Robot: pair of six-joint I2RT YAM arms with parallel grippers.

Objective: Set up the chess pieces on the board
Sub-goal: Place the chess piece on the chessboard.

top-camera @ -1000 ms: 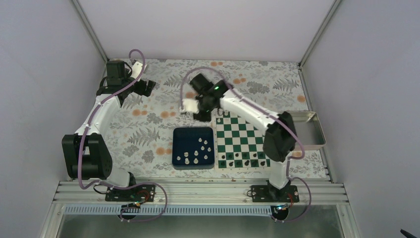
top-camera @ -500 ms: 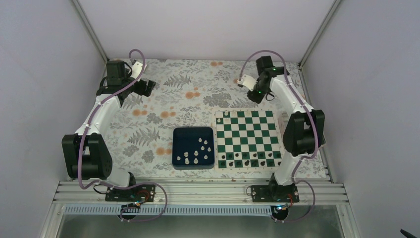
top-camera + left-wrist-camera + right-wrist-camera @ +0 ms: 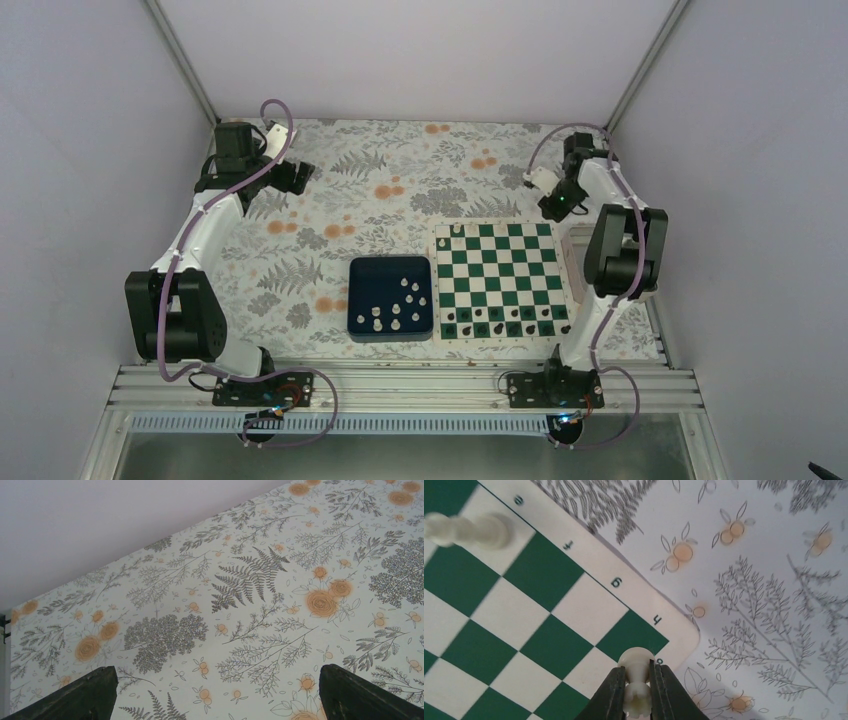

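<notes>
— So, what has the right gripper (image 3: 638, 692) got?

— A white piece (image 3: 636, 666), pinched by its stem between fingers that are nearly closed. Its round base pokes out past the tips. Probably a pawn.

— And the board (image 3: 549, 630)?

— Ahead of those jaws and off to their left, seen from the wrist. The held piece's base lies over the edge of the green corner square by the letter h. Whether it touches the board, I cannot tell.

— Anything else standing there?

— A second white piece (image 3: 471, 529), well ahead and left of the jaws, on a pale edge square near the letter e. It is blurred. From above, black pieces (image 3: 483, 328) line the board edge farthest from the right jaws.

— Where are the others?

— Loose white pieces (image 3: 405, 300) sit in the blue tray (image 3: 375, 280), just beside the board and well apart from both grippers.

— What about the left gripper (image 3: 216, 675)?

— Its jaws are spread wide with nothing between them. Only the floral cloth (image 3: 250, 580) lies ahead.
</notes>
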